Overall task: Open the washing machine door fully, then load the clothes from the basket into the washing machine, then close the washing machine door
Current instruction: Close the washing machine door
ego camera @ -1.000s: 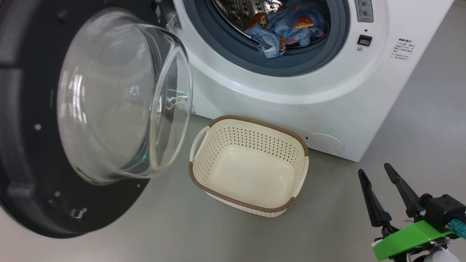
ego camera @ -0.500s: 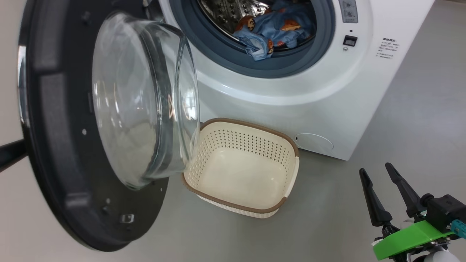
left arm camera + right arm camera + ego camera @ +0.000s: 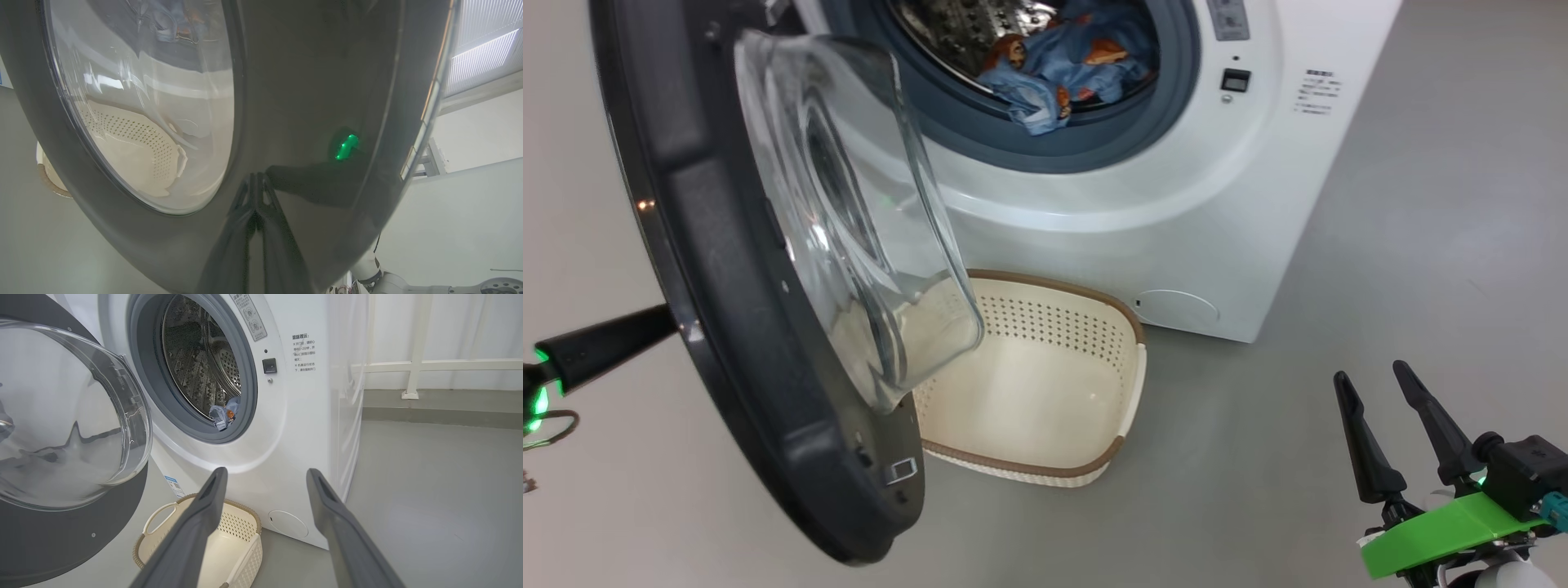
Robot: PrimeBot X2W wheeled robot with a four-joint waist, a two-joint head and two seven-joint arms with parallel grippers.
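The washing machine (image 3: 1217, 220) stands with its door (image 3: 727, 269) partly swung in; the glass bowl (image 3: 849, 212) hangs over the basket (image 3: 1054, 283). The clothes (image 3: 1062, 61) lie in the steel drum, one fold over the grey gasket; the right wrist view also shows these clothes (image 3: 224, 414). The cream basket is empty. My left gripper (image 3: 670, 318) is shut, its tips against the door's glossy outer face (image 3: 310, 102). My right gripper (image 3: 1370, 376) hangs open and empty at the lower right, away from the machine. The basket (image 3: 241, 531) lies to the left of its fingers.
Grey floor (image 3: 1421, 245) stretches to the right of the machine and in front of the basket. A round filter cap (image 3: 1176, 309) sits low on the washer's front. A white railing (image 3: 412, 367) runs along the wall beyond the machine's side.
The door has swung toward the drum opening, its bowl now over the basket's left part. My left gripper's fingers have come into view behind the door. The camera has shifted; the right gripper has moved a little.
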